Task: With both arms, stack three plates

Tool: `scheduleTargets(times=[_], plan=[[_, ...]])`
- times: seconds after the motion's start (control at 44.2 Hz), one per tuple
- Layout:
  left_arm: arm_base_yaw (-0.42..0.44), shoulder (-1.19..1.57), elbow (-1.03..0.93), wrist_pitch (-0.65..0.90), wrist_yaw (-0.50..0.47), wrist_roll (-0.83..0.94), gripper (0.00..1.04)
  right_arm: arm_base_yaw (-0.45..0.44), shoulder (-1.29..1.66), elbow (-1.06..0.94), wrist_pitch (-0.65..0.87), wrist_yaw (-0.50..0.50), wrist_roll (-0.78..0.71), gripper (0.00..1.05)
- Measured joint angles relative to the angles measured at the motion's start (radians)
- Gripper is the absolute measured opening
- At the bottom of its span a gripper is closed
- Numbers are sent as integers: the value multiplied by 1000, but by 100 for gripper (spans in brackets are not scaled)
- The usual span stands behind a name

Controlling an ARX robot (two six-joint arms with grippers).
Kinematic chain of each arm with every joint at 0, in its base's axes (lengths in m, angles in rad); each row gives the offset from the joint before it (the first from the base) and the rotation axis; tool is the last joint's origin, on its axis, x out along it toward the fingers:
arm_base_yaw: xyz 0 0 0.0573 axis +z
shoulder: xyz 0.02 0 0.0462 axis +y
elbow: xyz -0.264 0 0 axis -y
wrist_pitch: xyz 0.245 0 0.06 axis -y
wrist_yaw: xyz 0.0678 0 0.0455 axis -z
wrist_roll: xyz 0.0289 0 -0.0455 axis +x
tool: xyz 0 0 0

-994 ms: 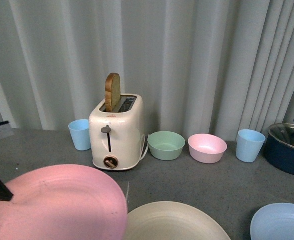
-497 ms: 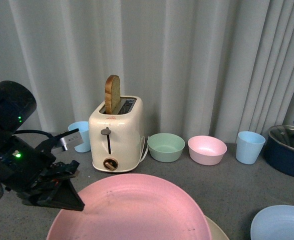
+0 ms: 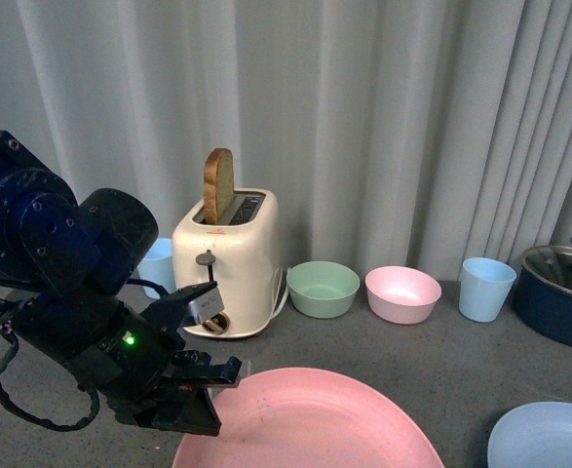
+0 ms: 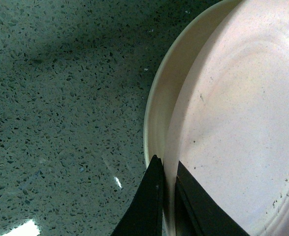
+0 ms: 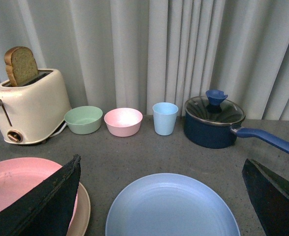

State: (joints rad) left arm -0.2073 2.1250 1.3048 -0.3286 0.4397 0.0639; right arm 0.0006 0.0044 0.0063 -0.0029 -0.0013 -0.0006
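A grey speckled table (image 3: 480,356) stands in front of a pale pleated curtain (image 3: 393,117). The left gripper (image 3: 208,414), black and bulky with a small green light, is clamped on the rim of the pink plate (image 3: 315,419). In the left wrist view its two dark fingers (image 4: 151,206) pinch that rim from both sides. The pink plate lies over the cream plate (image 4: 166,88), low in the middle of the front view and cut off by the lower edge. The cream plate is hidden there and shows only as a crescent of rim in the wrist views. Whether the two plates touch cannot be told. The light blue plate (image 5: 169,206) lies flat to the right, apart from the other two, partly cut off in the front and right wrist views. At its near side hangs the right gripper (image 5: 160,164), fingers spread wide and holding nothing; it does not show in the front view. Along the curtain stand a cream toaster (image 3: 229,258) with a slice of bread (image 3: 218,183) sticking up, a green bowl (image 3: 323,285), a pink bowl (image 3: 402,290) and a light blue cup (image 3: 486,285). A second light blue cup (image 3: 159,261) is mostly hidden behind the left arm. A dark blue pot (image 3: 563,292) with a glass lid is cut off at the right edge.
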Motion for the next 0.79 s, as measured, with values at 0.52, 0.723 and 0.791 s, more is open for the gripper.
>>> scheduleTargets(times=[0.52,0.723,0.791], plan=[[-17,39,3,43,-18,-34,4,0,0,0,0,0,0,97],[-25,42,2,43,-11,-39,21,0,0,0,0,0,0,97],[-23,42,2,43,-9,-40,30,0,0,0,0,0,0,97]])
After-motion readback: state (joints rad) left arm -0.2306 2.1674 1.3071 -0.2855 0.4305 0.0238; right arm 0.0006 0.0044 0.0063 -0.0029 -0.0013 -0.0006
